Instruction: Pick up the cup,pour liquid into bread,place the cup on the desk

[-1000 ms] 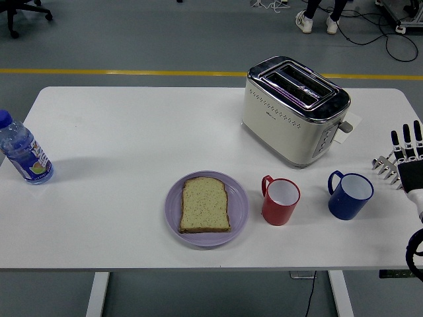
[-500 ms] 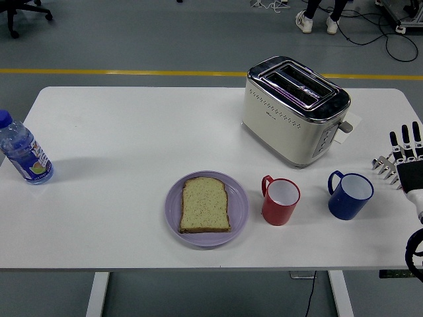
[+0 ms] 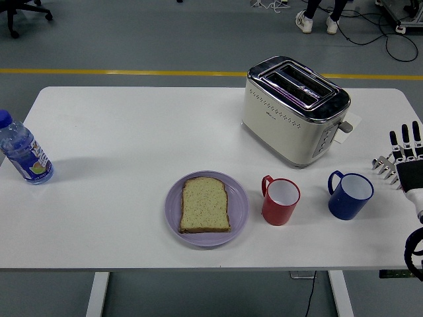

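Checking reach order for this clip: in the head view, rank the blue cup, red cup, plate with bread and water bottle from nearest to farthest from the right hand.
From the right hand, open at the table's right edge:
1. Blue cup, just left of it.
2. Red cup, toward the middle.
3. Plate with bread, left of the red cup.
4. Water bottle, far left edge.

Right robot hand point(image 3: 401, 158) at right edge, fingers extended upward, empty
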Action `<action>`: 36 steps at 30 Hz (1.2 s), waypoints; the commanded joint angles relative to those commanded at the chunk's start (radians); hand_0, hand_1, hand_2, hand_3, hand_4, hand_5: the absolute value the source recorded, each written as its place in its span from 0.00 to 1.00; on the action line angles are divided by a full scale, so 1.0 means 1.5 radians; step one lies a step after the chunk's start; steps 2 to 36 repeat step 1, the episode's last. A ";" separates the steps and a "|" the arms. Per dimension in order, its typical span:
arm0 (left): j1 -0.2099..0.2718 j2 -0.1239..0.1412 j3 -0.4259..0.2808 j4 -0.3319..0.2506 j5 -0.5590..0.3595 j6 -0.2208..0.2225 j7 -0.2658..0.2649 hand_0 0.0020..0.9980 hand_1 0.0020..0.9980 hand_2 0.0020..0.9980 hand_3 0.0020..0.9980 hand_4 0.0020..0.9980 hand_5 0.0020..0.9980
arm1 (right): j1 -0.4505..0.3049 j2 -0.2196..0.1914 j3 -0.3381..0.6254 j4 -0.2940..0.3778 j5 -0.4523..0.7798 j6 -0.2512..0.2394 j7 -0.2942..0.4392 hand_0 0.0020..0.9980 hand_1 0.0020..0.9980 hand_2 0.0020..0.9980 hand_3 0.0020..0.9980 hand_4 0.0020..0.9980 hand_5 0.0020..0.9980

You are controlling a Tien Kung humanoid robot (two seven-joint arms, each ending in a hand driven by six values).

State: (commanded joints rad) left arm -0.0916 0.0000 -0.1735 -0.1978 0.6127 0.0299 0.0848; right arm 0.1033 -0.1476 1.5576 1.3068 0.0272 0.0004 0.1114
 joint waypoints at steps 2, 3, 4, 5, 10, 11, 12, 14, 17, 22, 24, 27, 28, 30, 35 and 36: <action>0.000 0.000 -0.001 0.000 0.000 0.000 0.000 0.64 0.65 0.66 0.55 0.32 0.84 | 0.000 0.000 0.000 0.000 0.000 0.001 0.000 0.84 0.77 0.80 0.80 0.69 0.36; 0.000 0.000 -0.001 0.000 0.000 0.000 0.000 0.64 0.65 0.66 0.55 0.32 0.84 | 0.000 0.000 0.000 0.000 0.000 0.001 0.000 0.84 0.77 0.80 0.80 0.69 0.36; 0.000 0.000 -0.001 0.000 0.000 0.000 0.000 0.64 0.65 0.66 0.55 0.32 0.84 | 0.000 0.000 0.000 0.000 0.000 0.001 0.000 0.84 0.77 0.80 0.80 0.69 0.36; 0.000 0.000 -0.001 0.000 0.000 0.000 0.000 0.64 0.65 0.66 0.55 0.32 0.84 | 0.000 0.000 0.000 0.000 0.000 0.001 0.000 0.84 0.77 0.80 0.80 0.69 0.36; 0.000 0.000 -0.001 0.000 0.000 0.000 0.000 0.64 0.65 0.66 0.55 0.32 0.84 | 0.000 0.000 0.000 0.000 0.000 0.001 0.000 0.84 0.77 0.80 0.80 0.69 0.36; 0.000 0.000 -0.001 0.000 0.000 0.000 0.000 0.64 0.65 0.66 0.55 0.32 0.84 | 0.000 0.000 0.000 0.000 0.000 0.001 0.000 0.84 0.77 0.80 0.80 0.69 0.36; 0.000 0.000 -0.001 0.000 0.000 0.000 0.000 0.64 0.65 0.66 0.55 0.32 0.84 | 0.000 0.000 0.000 0.000 0.000 0.001 0.000 0.84 0.77 0.80 0.80 0.69 0.36; 0.000 0.000 -0.001 0.000 0.000 0.000 0.000 0.64 0.65 0.66 0.55 0.32 0.84 | 0.000 0.000 0.000 0.000 0.000 0.001 0.000 0.84 0.77 0.80 0.80 0.69 0.36; 0.000 0.000 -0.001 0.000 0.000 0.000 0.000 0.64 0.65 0.66 0.55 0.32 0.84 | 0.000 0.000 0.000 0.000 0.000 0.001 0.000 0.84 0.77 0.80 0.80 0.69 0.36; 0.000 0.000 -0.001 0.000 0.000 0.000 0.000 0.64 0.65 0.66 0.55 0.32 0.84 | 0.000 0.000 0.000 0.000 0.000 0.001 0.000 0.84 0.77 0.80 0.80 0.69 0.36; 0.000 0.000 -0.001 0.000 0.000 0.000 0.000 0.64 0.65 0.66 0.55 0.32 0.84 | 0.000 0.000 0.000 0.000 0.000 0.001 0.000 0.84 0.77 0.80 0.80 0.69 0.36; 0.000 0.000 -0.001 0.000 0.000 0.000 0.000 0.64 0.65 0.66 0.55 0.32 0.84 | 0.000 0.000 0.000 0.000 0.000 0.001 0.000 0.84 0.77 0.80 0.80 0.69 0.36; 0.000 0.000 -0.001 0.000 0.000 0.000 0.000 0.64 0.65 0.66 0.55 0.32 0.84 | 0.000 0.000 0.000 0.000 0.000 0.001 0.000 0.84 0.77 0.80 0.80 0.69 0.36; 0.000 0.000 -0.001 0.000 0.000 0.000 0.000 0.64 0.65 0.66 0.55 0.32 0.84 | 0.000 0.000 0.000 0.000 0.000 0.001 0.000 0.84 0.77 0.80 0.80 0.69 0.36; 0.000 0.000 -0.001 0.000 0.000 0.000 0.000 0.64 0.65 0.66 0.55 0.32 0.84 | 0.000 0.000 0.000 0.000 0.000 0.001 0.000 0.84 0.77 0.80 0.80 0.69 0.36; 0.000 0.000 -0.001 0.000 0.000 0.000 0.000 0.64 0.65 0.66 0.55 0.32 0.84 | 0.000 0.000 0.000 0.000 0.000 0.001 0.000 0.84 0.77 0.80 0.80 0.69 0.36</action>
